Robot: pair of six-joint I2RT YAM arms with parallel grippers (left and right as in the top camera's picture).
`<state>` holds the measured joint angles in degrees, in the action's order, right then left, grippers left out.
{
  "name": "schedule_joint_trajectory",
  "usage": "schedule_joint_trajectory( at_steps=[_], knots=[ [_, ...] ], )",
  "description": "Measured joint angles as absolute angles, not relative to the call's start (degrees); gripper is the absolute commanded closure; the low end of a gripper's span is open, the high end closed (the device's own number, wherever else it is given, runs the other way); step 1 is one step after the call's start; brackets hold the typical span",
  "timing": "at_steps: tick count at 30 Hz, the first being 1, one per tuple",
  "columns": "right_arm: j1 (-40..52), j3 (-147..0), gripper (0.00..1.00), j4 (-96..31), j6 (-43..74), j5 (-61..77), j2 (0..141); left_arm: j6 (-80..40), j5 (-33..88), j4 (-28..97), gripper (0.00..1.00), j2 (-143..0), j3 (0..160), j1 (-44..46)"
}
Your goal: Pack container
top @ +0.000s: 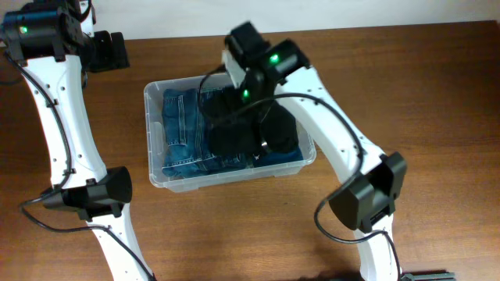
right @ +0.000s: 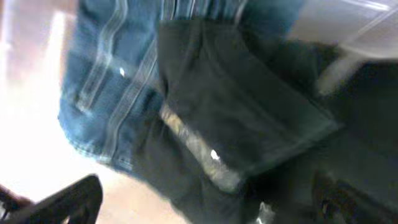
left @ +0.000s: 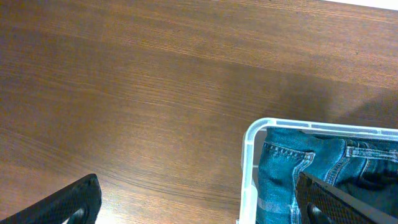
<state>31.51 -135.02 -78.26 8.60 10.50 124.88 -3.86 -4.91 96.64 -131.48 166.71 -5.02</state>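
Two garments lay under right end effector (right: 205, 200), bunched up: black cloth (right: 236, 112) over jeans (right: 106, 93). Pressing flat within container (left: 247, 168) seemed wise.

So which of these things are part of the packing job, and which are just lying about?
Part of the job: clear plastic container; blue jeans and a black garment inside it; right gripper, open above them.
Just there: wooden table; left gripper, open, off to one side.
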Motion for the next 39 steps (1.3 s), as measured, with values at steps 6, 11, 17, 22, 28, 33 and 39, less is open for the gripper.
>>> schedule_joint_trajectory(
  at_steps=[6, 11, 17, 22, 28, 33, 39],
  knots=[
    [31.5, -149.0, 0.02, -86.1, 8.6, 0.7, 124.7, -3.9, -4.9, 96.6, 0.01, -131.5, 166.7, -5.0],
    [31.5, -153.6, 0.02, -90.1, 8.5, -6.8, 124.6, -3.9, -4.9, 96.6, 0.01, -131.5, 166.7, -5.0],
    [31.5, -153.6, 0.02, -96.3, 8.4, -9.9, 124.7, -3.9, -4.9, 96.6, 0.01, -131.5, 166.7, -5.0],
    [30.1, -153.6, 0.02, -97.0, 8.6, -10.5, 124.7, -3.9, -4.9, 96.7, 0.01, -131.5, 166.7, -5.0],
    [25.4, -153.6, 0.02, -97.0, 8.6, -10.7, 124.2, -3.9, -4.9, 96.7, 0.01, -131.5, 166.7, -5.0],
    [20.8, -153.3, 0.02, -90.0, 8.6, -10.7, 119.2, -3.9, -4.9, 96.7, 0.01, -131.5, 166.7, -5.0],
    [12.6, -141.8, 0.02, -73.9, 5.1, -5.6, 102.8, -3.8, -4.9, 96.6, 0.01, -131.5, 166.7, -5.0]
  ],
)
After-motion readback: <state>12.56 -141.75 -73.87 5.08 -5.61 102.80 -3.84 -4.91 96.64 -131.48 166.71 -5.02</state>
